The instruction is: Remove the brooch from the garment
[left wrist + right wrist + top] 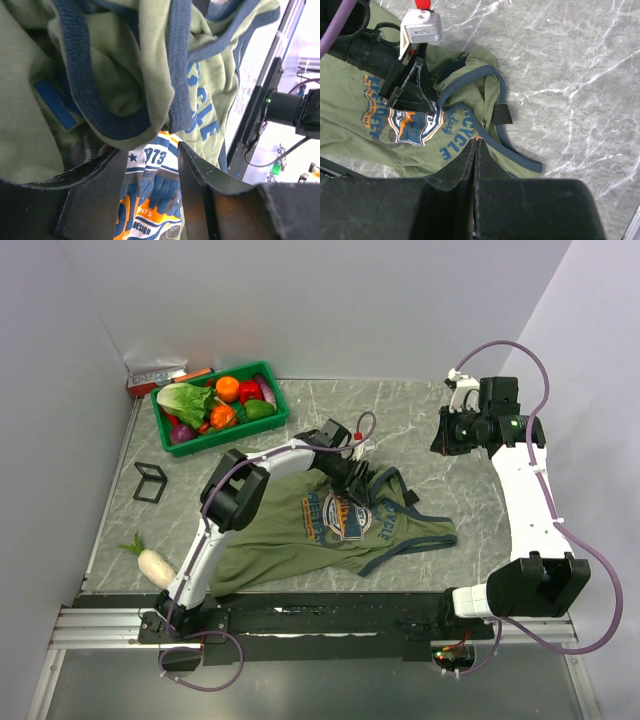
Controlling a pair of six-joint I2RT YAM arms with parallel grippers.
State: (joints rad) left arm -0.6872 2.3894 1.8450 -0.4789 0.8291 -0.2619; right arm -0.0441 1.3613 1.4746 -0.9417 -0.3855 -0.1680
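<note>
**Tank top bunched beneath the left arm; brooch not made out**

Grey marbled surface (420, 400) carries everything. Across its near middle lies the garment (270, 550), an olive-green sleeveless top edged in navy trim (75, 75). It is fairly flat at the hem end near the left arm's base. It is rumpled into folds at the straps and neck, toward the right.

The left arm reaches over it, and the left fingers (200, 190) are down at the bunched neck area. They stand parted by a moderate gap with nothing gripped between them. A fold of olive cloth and trim hangs just past their tips, and the print shows through the gap.

The right fingers (455, 165) are pressed together tip to tip, hold nothing, and hang in the air beyond the strap end of the garment.

A green basket (240, 432) of vegetables sits at the far left of the surface, well apart from the top.

The oval graphic (345, 517) on the chest is orange, blue and white, with "1973" and blue lettering around it.

A white radish (155, 565) lies near the left arm's base, and a black square frame (152, 466) lies between it and the basket.

A small dark tab (502, 113) sits on the trim at one strap.

The brooch cannot be placed in any view, as the folds hide much of the neck.
</note>
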